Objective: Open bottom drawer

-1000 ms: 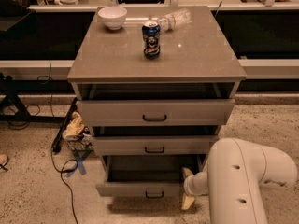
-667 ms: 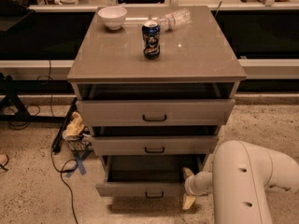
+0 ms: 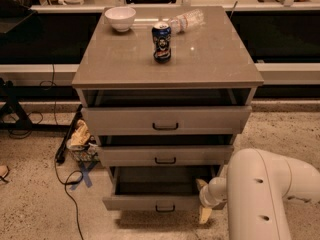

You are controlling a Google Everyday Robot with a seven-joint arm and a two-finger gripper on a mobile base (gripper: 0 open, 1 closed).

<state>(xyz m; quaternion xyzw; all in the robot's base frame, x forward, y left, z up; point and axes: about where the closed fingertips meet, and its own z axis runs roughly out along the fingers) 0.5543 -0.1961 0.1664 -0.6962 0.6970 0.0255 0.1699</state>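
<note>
The bottom drawer [image 3: 150, 202] is the lowest of three grey-beige drawers and has a small black bar handle [image 3: 165, 208]. It stands pulled out farther than the two above, with its dark inside showing. My gripper [image 3: 203, 199] is at the right end of its front panel. One yellowish finger [image 3: 201, 184] reaches behind the panel and the other hangs in front of it and below. The fingers stand apart, open. My white arm [image 3: 265, 199] fills the lower right.
The middle drawer [image 3: 165, 155] and top drawer [image 3: 166, 120] stand slightly out. On the cabinet top [image 3: 120, 59] are a white bowl [image 3: 120, 18], a soda can [image 3: 161, 42] and a lying plastic bottle [image 3: 186, 20]. Cables and crumpled bags [image 3: 80, 136] lie on the floor at left.
My arm has shifted slightly to the right. The drawers look unchanged, and the gripper at the bottom drawer's right end has shifted slightly.
</note>
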